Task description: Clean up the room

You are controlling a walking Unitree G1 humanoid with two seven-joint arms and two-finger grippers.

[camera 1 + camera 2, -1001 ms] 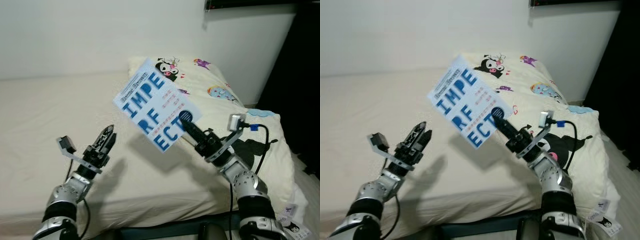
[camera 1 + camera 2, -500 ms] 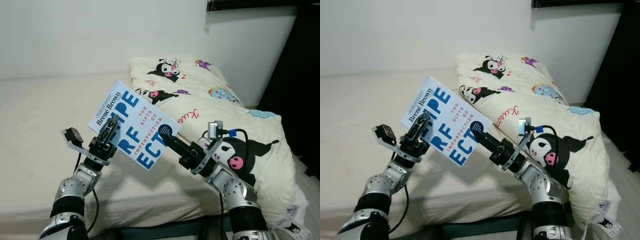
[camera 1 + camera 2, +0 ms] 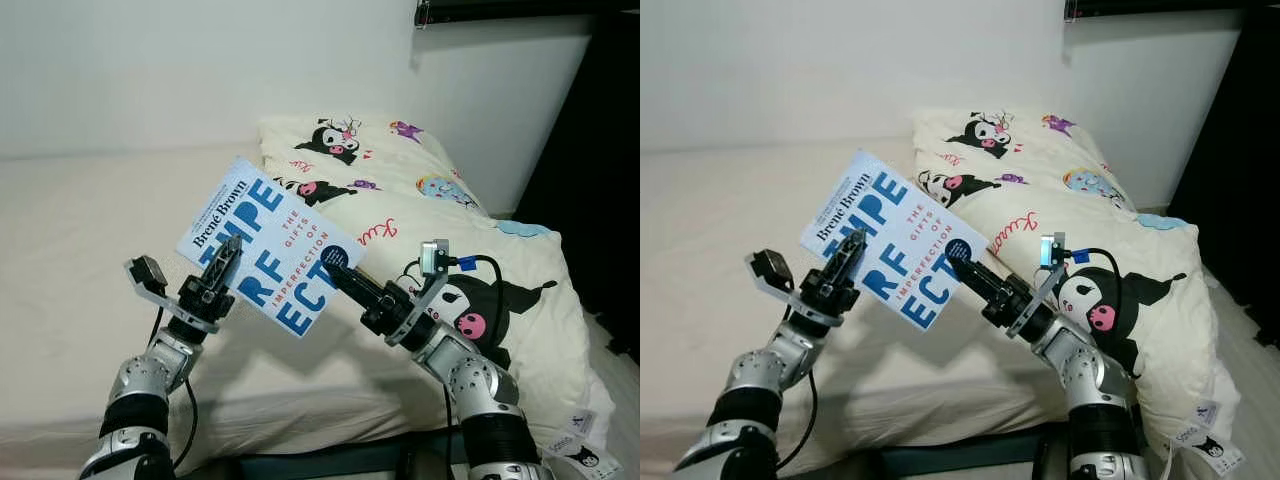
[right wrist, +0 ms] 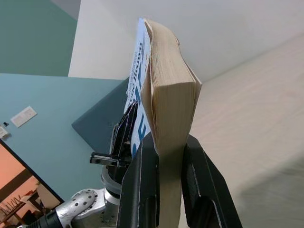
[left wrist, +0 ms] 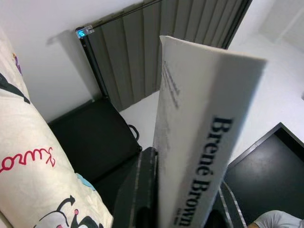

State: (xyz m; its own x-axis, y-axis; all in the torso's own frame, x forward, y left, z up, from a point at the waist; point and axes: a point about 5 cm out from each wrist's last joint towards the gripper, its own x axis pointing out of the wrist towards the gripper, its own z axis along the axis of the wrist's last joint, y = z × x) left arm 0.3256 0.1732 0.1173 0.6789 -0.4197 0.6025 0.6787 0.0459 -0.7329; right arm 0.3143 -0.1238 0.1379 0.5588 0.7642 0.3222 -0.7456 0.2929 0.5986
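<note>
A: Two claws are on the book [image 3: 272, 243] in your head view. The right claw [image 3: 337, 279] pinches its lower corner; the left claw [image 3: 222, 268] has closed onto the spine side. A second ago that left claw hung apart, beside the book.

B: And where is the book itself?

A: Lifted off the bed [image 3: 70, 230], tilted, just beside the cartoon pillow [image 3: 480, 290], cover facing you.

B: Left wrist view?

A: The spine sits between the black fingers [image 5: 142, 190], gripped on both faces.

B: Right wrist view?

A: The page block is clamped between its fingers [image 4: 142, 185], with the left claw [image 4: 124, 133] beyond the book.

B: So?

A: You likely have a two-handed hold now, steady enough to carry the book off the bed.
</note>
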